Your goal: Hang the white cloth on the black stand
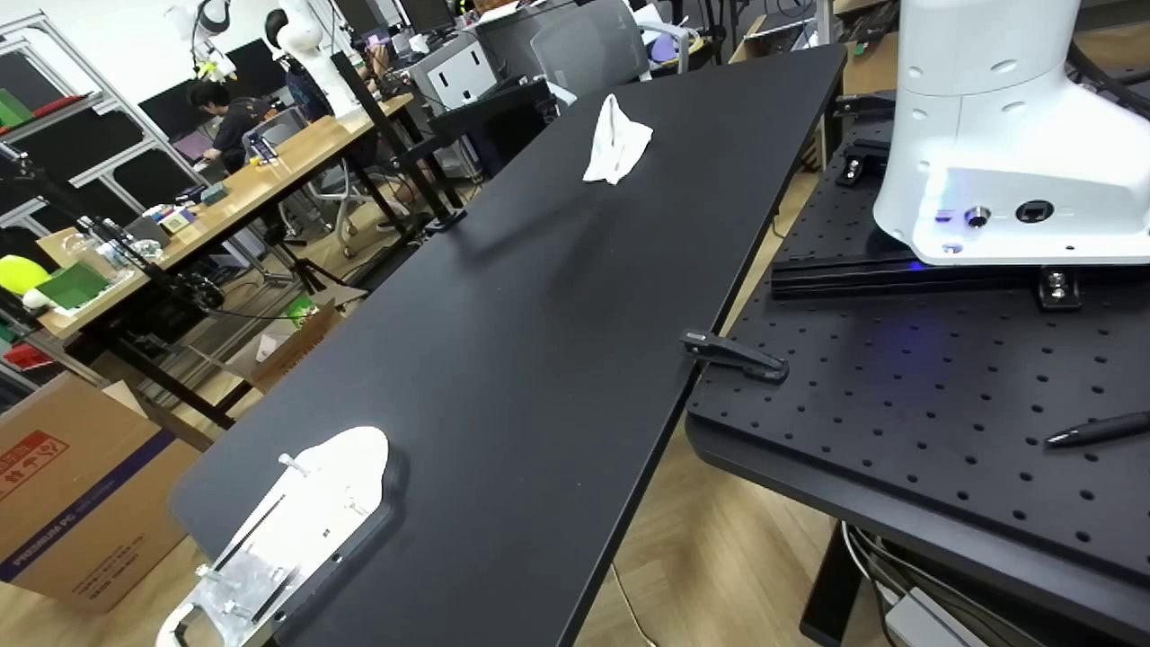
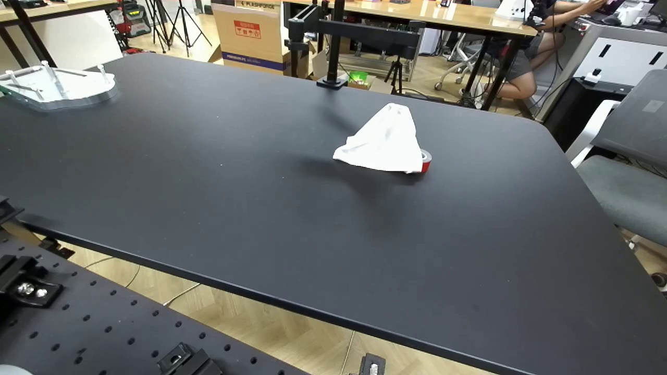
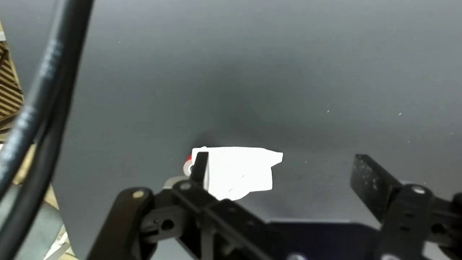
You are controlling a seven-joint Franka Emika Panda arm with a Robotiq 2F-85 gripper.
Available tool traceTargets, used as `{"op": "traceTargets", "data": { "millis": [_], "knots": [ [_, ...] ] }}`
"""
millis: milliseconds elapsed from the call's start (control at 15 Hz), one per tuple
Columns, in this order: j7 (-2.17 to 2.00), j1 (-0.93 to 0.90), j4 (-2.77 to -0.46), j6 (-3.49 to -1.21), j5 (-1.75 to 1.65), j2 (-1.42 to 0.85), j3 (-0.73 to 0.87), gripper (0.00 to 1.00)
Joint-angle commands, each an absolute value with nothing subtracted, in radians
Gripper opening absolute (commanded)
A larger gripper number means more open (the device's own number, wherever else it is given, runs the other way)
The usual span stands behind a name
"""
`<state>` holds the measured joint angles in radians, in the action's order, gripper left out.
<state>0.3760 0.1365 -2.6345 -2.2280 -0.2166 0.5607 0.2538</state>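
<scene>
The white cloth rises to a peak on the black table in both exterior views (image 1: 617,144) (image 2: 384,143). It also shows in the wrist view (image 3: 238,169). Whatever lies under it is hidden. A black post with a crossbar is fixed at the table's edge in both exterior views (image 1: 382,117) (image 2: 337,44); I cannot tell if it is the task's stand. No other black stand shows on the table. My gripper (image 3: 282,156) is open and empty above the table, with the cloth seen between its fingers, partly behind the left one. It is outside both exterior views.
A roll of red tape (image 2: 426,162) touches the cloth's side; it also shows in the wrist view (image 3: 187,167). A white board with upright pegs (image 1: 314,503) lies at one table end. A grey chair (image 2: 633,156) stands by the other end. Cables (image 3: 43,97) cross the wrist view.
</scene>
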Motion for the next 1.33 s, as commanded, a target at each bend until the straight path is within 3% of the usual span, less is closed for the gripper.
{"op": "traceTargets", "data": {
  "millis": [0, 333, 667, 733, 1267],
  "knots": [
    [0.328, 0.151, -2.602, -2.378, -0.21, 0.441, 0.251, 1.0],
    [0.342, 0.135, -2.52, -2.528, -0.147, 0.246, 0.254, 1.0],
    [0.443, 0.126, -2.36, -2.486, -0.068, 0.046, 0.252, 1.0],
    [0.407, 0.144, -2.453, -2.53, -0.094, 0.132, 0.239, 1.0],
    [0.369, 0.158, -2.344, -2.56, -0.122, -0.035, 0.223, 1.0]
  ]
}}
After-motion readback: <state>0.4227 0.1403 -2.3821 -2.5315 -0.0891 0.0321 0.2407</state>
